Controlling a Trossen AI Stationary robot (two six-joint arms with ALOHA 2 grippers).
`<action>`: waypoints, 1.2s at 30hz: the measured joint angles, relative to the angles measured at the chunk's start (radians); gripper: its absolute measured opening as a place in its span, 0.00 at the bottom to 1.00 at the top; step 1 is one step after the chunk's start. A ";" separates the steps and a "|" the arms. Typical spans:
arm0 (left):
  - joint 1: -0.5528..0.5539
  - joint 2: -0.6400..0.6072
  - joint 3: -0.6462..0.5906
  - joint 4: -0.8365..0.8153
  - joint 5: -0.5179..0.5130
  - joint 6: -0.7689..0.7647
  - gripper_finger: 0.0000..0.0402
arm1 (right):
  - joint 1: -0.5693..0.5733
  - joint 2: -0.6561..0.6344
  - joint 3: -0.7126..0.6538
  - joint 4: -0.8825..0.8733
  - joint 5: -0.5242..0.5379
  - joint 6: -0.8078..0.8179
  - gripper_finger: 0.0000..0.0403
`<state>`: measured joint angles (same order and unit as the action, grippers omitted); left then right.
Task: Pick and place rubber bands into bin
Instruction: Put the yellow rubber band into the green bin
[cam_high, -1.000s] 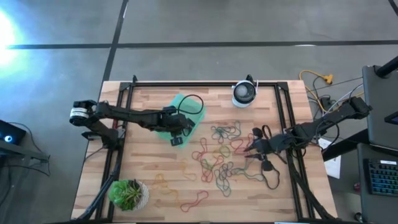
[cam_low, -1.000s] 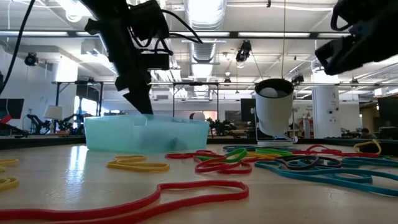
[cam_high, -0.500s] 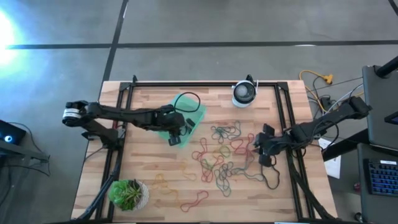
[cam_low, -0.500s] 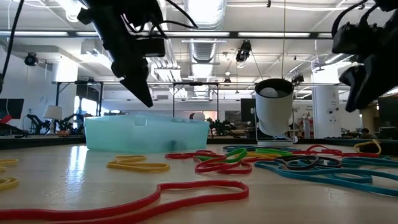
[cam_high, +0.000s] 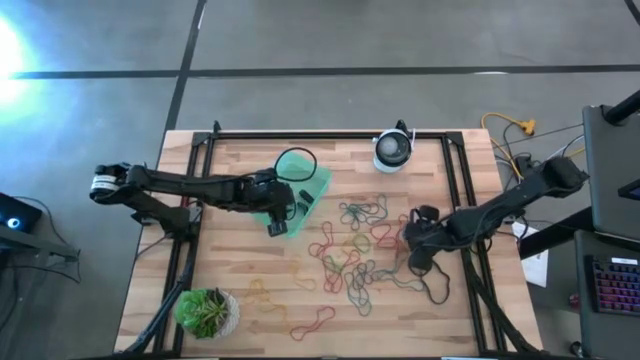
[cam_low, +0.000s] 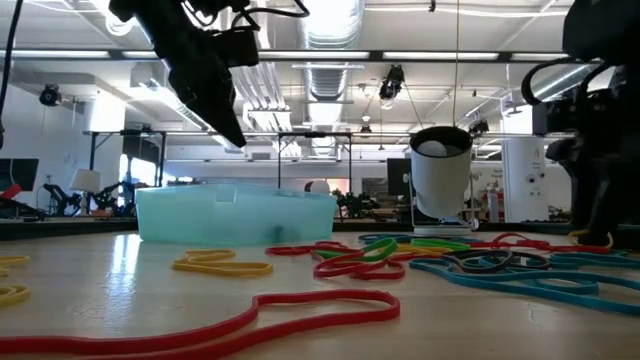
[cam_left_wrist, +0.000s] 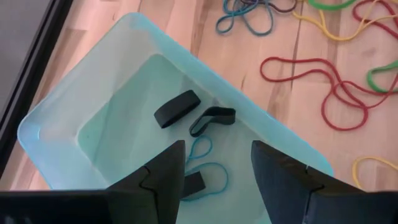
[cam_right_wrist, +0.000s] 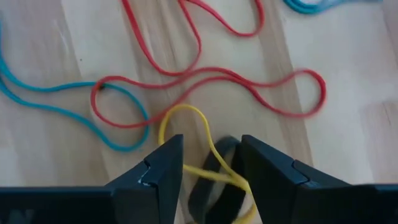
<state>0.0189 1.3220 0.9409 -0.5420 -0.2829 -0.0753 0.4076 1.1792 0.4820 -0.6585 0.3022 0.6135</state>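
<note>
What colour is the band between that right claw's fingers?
Yellow band, seen best in the right wrist view.

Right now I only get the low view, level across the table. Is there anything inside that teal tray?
Observer: Yes. The left wrist view looks down into the bin, and black rubber bands and a thin blue band lie on its floor.
Operator: Is the arm above it holding one?
Observer: No. The left gripper is open over the bin, with nothing between its fingers.
Operator: And the dark arm at my right edge?
Observer: The right gripper is open just above the table, with a yellow band running between its fingers across a dark band.
</note>
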 joint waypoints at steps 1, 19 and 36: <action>0.000 0.000 0.000 0.001 0.000 0.000 0.42 | 0.000 0.018 0.000 0.019 0.011 -0.022 0.39; 0.000 0.000 -0.013 0.000 -0.002 -0.022 0.42 | -0.001 0.172 0.044 0.045 0.064 -0.102 0.14; -0.001 0.000 -0.013 0.000 0.000 -0.022 0.42 | 0.000 -0.045 0.103 0.047 0.161 -0.163 0.02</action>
<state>0.0181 1.3216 0.9276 -0.5417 -0.2827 -0.0973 0.4077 1.1344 0.5850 -0.6115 0.4634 0.4501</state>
